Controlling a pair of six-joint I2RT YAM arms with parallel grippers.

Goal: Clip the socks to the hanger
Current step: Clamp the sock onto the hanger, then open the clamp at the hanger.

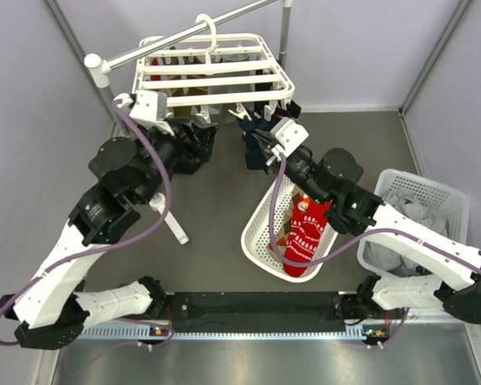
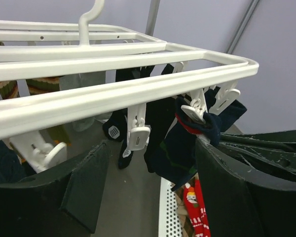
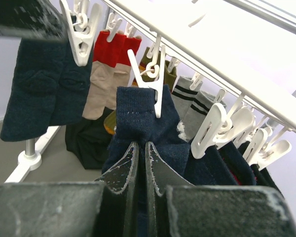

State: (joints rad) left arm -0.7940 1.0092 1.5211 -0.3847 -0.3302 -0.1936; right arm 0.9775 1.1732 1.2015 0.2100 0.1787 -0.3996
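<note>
Under the hanger, the right hand pinches a navy sock beneath a clip (left hand spread wide).

Bright, even light from above, only soft shadows on the grey bench. Right wrist view now: hanger blown out white with glare, near fingers blurred, navy sock crisp just beyond.

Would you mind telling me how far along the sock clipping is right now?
Done: several clipped socks hang from the hanger. In hand: the right gripper is shut on a navy sock at a clip, while the left gripper is open beside the hanger. Left: a red snowflake sock lies in the tilted basket.
</note>
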